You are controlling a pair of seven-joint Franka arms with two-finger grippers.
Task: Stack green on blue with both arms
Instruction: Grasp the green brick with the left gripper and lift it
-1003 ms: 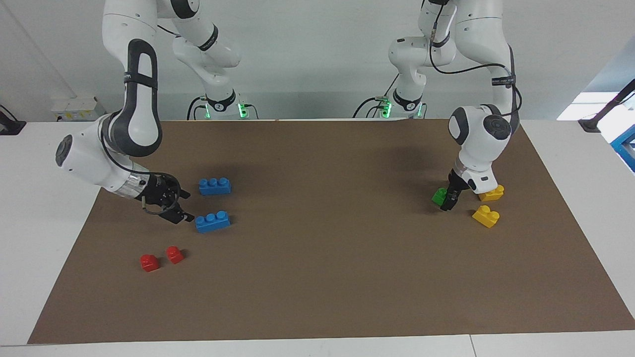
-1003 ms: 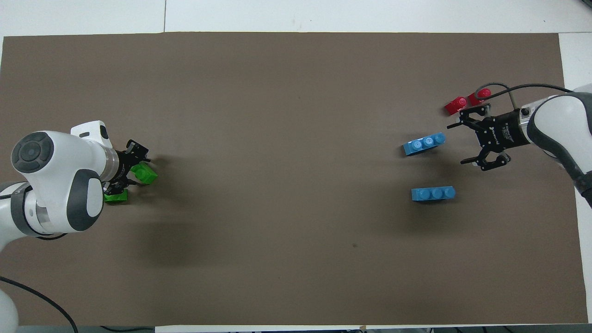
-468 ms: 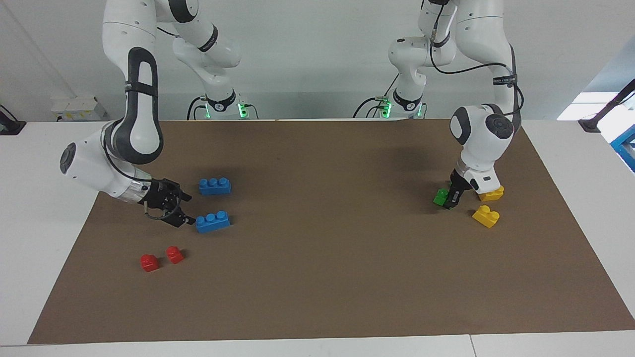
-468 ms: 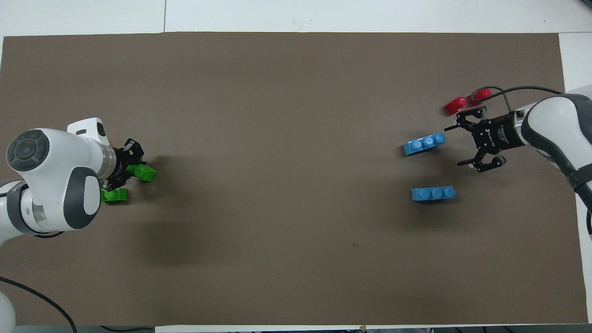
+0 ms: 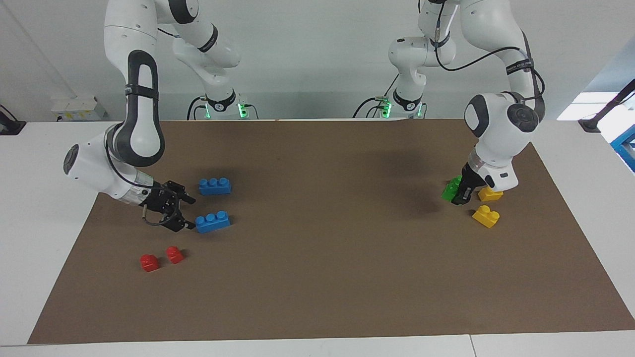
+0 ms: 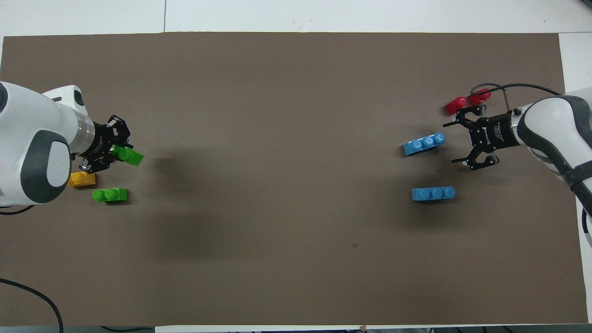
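My left gripper (image 5: 462,191) (image 6: 114,152) is shut on a green brick (image 5: 450,190) (image 6: 130,157), held tilted a little above the mat at the left arm's end. A second green brick (image 6: 110,195) lies on the mat beside it. At the right arm's end lie two blue bricks. My right gripper (image 5: 190,213) (image 6: 451,143) stands open, low, at the end of the blue brick (image 5: 212,221) (image 6: 424,144) that is farther from the robots. The other blue brick (image 5: 215,186) (image 6: 433,193) lies nearer to the robots.
Two yellow bricks (image 5: 491,194) (image 5: 486,215) sit on the brown mat (image 5: 322,248) by the left gripper; the overhead view shows one yellow brick (image 6: 82,178). Two small red bricks (image 5: 149,262) (image 5: 174,254) lie by the right gripper, farther from the robots.
The left gripper closed on the green brick and raised it off the mat, uncovering the second green brick and a yellow one. The right gripper edged closer to the blue brick, still open.
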